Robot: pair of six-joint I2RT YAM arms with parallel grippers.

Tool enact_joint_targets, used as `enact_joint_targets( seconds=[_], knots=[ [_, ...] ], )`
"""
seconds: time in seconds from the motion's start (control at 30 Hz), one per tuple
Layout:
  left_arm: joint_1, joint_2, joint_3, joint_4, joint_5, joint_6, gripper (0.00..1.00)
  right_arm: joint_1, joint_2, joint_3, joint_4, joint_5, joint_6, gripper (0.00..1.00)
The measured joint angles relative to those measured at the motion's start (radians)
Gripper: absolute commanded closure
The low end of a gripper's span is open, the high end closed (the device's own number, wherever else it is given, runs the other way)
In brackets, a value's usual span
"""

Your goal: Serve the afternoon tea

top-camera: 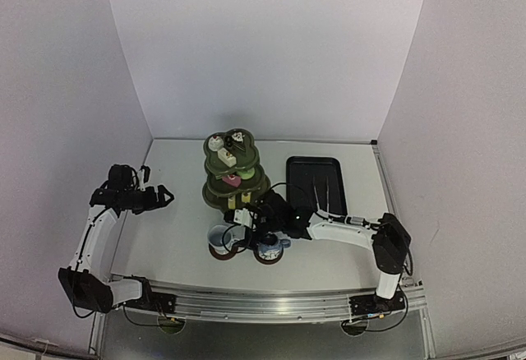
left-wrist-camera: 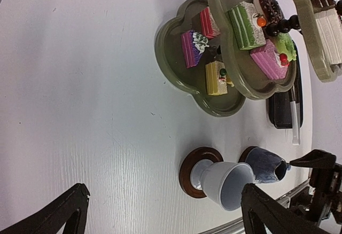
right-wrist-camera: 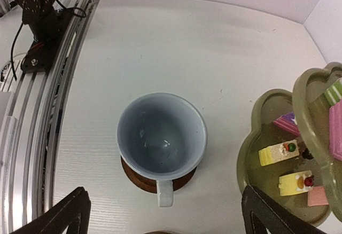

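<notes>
The dark green three-tier stand [top-camera: 233, 171] holds several small cakes [left-wrist-camera: 248, 25] and stands mid-table. In front of it the white cup [top-camera: 222, 236] sits upright on a brown coaster [right-wrist-camera: 133, 176], handle toward the right wrist camera. Just right of it the small blue cup [top-camera: 270, 249] sits on the other coaster [left-wrist-camera: 247, 154]. My right gripper [top-camera: 246, 226] hovers open above the two cups, its fingers [right-wrist-camera: 61, 215] spread either side of the white cup [right-wrist-camera: 161, 135] with nothing between them. At the table's left side my left gripper [top-camera: 161, 197] is open and empty, well apart from the cups.
A black rectangular tray [top-camera: 315, 181] lies right of the stand with metal tongs [top-camera: 325, 189] on it. The metal rail [right-wrist-camera: 48, 95] runs along the table's near edge, with the left arm's base [right-wrist-camera: 37, 9] on it. White walls enclose the table on three sides.
</notes>
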Motion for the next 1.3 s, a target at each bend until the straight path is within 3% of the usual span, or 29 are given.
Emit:
enact_joint_targets(
  seconds=[0.13, 0.27, 0.63, 0.9, 1.3],
  knots=[
    [0.000, 0.000, -0.001, 0.045, -0.006, 0.013, 0.00, -0.026, -0.063, -0.001, -0.015, 0.002, 0.088, 0.04],
    [0.000, -0.003, -0.049, 0.166, -0.053, 0.014, 0.00, -0.129, -0.110, -0.025, -0.006, 0.051, 0.214, 0.04],
    [0.001, -0.047, -0.428, 0.707, -0.318, -0.013, 0.00, -0.537, -0.312, -0.322, 0.080, 0.230, 0.532, 0.03],
    [0.016, -0.112, -0.626, 0.961, -0.436, 0.010, 0.00, -0.854, -0.786, -0.671, 0.135, 0.337, 0.616, 0.02],
    [0.035, -0.221, -0.712, 1.034, -0.490, 0.084, 0.00, -0.885, -1.429, -1.141, 0.189, 0.370, 0.597, 0.05]
  ],
)
